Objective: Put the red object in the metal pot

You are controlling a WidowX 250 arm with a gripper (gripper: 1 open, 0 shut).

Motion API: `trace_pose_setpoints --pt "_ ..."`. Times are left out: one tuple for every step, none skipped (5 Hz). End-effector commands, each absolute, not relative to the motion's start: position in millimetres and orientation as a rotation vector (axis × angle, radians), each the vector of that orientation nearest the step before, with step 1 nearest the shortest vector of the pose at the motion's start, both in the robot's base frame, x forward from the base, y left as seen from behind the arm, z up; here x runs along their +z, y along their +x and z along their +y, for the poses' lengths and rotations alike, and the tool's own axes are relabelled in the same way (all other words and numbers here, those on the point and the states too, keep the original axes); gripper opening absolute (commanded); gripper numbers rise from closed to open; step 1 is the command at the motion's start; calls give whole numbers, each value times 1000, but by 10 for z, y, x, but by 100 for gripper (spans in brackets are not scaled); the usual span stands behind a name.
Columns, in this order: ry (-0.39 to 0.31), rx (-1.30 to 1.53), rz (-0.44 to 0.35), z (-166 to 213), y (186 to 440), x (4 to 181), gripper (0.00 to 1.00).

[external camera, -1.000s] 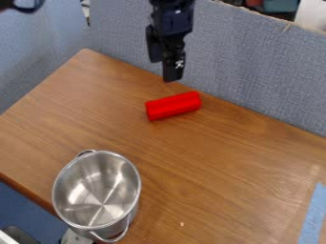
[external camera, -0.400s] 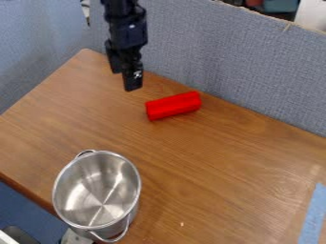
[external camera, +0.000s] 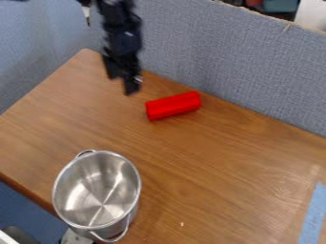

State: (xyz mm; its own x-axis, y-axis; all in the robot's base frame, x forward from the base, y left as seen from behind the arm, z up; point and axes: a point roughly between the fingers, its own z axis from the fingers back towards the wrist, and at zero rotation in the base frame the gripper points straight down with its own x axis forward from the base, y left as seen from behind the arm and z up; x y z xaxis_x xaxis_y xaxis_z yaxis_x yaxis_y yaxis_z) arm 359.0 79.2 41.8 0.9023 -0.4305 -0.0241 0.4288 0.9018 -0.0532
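Red object [external camera: 173, 105] lying untouched on the wooden table [external camera: 242, 181], with the claw [external camera: 128, 80] poised just to its left and a little behind it in the camera view. Claw: pointing downward, jaws spread wide and holding nothing, its tips low over the table but apart from the block. Red object: on its long side, angled slightly, near the rear of the table before the grey partition [external camera: 230, 57]. Metal pot [external camera: 97, 195]: upright and empty at the front left corner, well apart from both claw and block, its polished interior visible. Step in hand, as judged from this arrangement: the approach to the grasp; nothing has yet been picked up. Next move, by inference: shift the open claw sideways until the jaws straddle the block across its narrow width, lower, and close; only then lift and carry toward the pot. Misalignment with the block's tilt could push it aside rather than grip it
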Motion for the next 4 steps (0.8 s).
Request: trace_pose_setpoints --pt "24 -337 -56 361 3720 711 100" --pt "30 -350 -64 18 3734 687 100" --pt "40 -310 -75 -115 3758 667 100" --pt "55 -278 -80 -100 3808 442 100"
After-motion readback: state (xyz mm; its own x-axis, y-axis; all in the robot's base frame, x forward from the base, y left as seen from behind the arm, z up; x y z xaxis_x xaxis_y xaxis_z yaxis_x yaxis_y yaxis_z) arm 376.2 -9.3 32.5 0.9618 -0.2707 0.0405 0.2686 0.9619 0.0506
